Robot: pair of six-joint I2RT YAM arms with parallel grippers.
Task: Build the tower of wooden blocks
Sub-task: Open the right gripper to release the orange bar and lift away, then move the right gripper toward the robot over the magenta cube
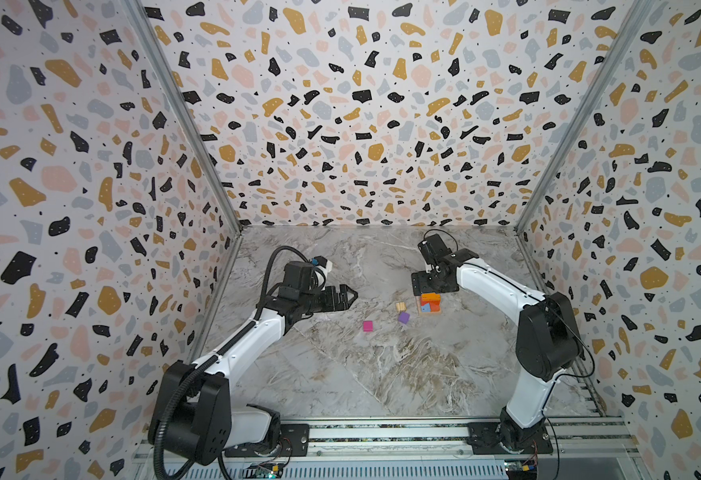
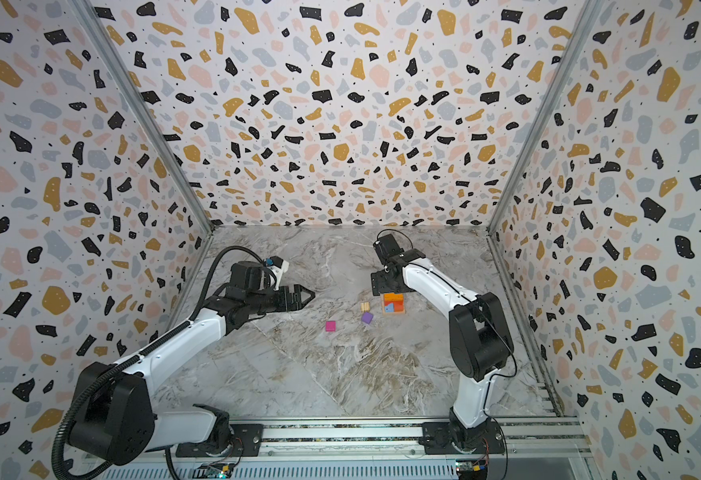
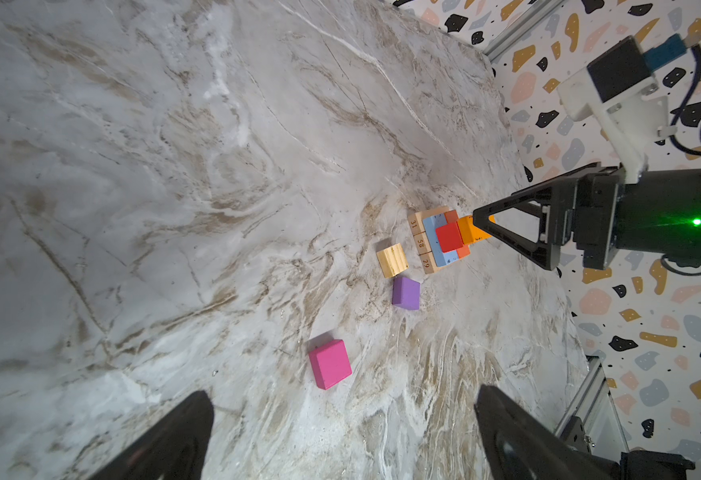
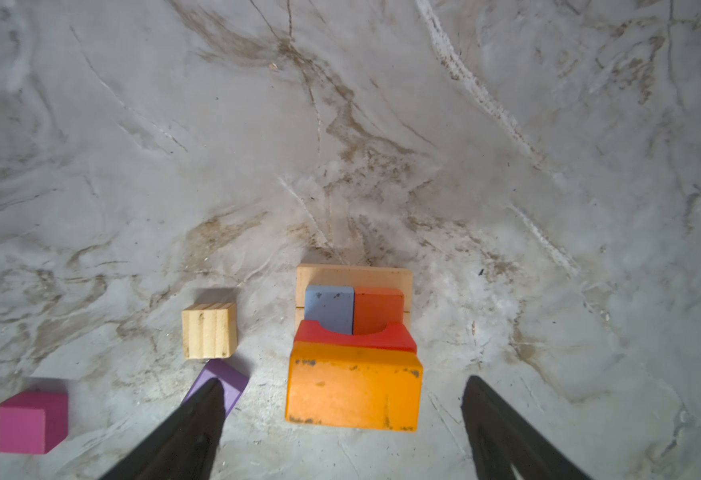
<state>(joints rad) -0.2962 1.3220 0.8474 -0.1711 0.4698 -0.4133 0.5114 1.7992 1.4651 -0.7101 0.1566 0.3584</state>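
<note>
Three wooden cubes, tan cube [image 1: 401, 306], purple cube [image 1: 403, 318] and magenta cube [image 1: 367, 326], judged light, stiff and best pinched across flat faces, are seen left of the stepped multicoloured block tower [image 1: 430, 303] at right-centre, at which the right gripper [image 4: 342, 379] is spread open.

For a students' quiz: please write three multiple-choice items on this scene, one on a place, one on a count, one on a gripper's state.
1. Which loose cube lies farthest from the tower? A tan, B purple, C magenta.
2. How many cubes lie loose on the table? A two, B three, C five.
3. The right gripper is: A shut on a block, B open, C shut and empty.
1 C, the magenta cube lies alone; 2 B, tan cube, purple cube, magenta; 3 B, gaps separate its fingers from the orange block.
</note>
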